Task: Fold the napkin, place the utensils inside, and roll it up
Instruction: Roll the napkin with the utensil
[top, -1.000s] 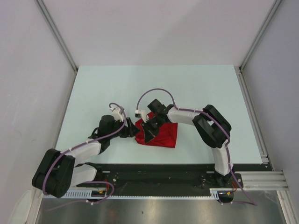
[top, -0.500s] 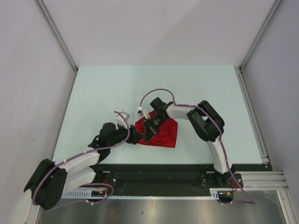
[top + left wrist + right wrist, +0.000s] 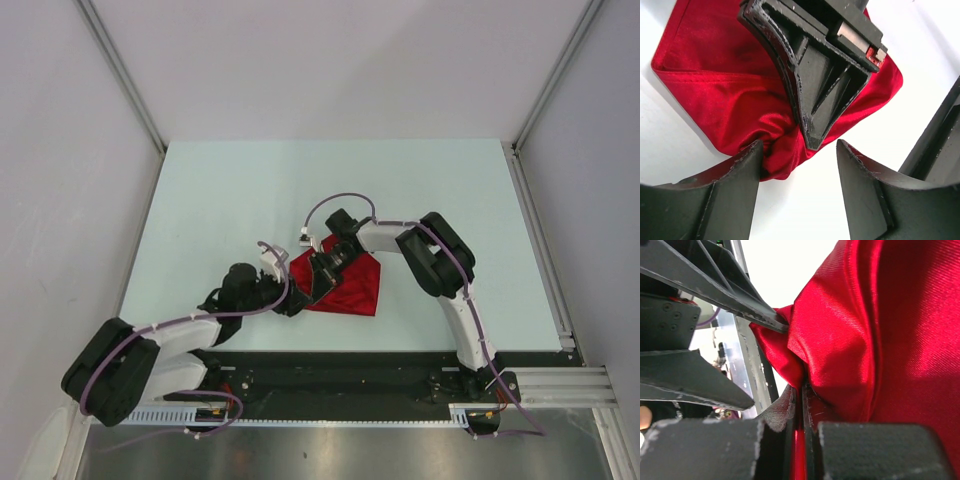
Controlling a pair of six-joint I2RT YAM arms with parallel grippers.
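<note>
Pinching the napkin (image 3: 352, 287) at its near-left corner fold, the right gripper (image 3: 801, 401) grips cloth; the left gripper (image 3: 799, 150) stands spread around that corner. Napkin lies on the table (image 3: 220, 200), nearer its front edge, open surface beyond.

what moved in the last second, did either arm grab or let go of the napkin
The left gripper swung right and toward the near edge, up to the near-left corner of the napkin. It is open there and has gripped nothing. The right arm's elbow drew in slightly to the left. The right gripper stayed shut on a fold of the napkin, which lies where it was.
</note>
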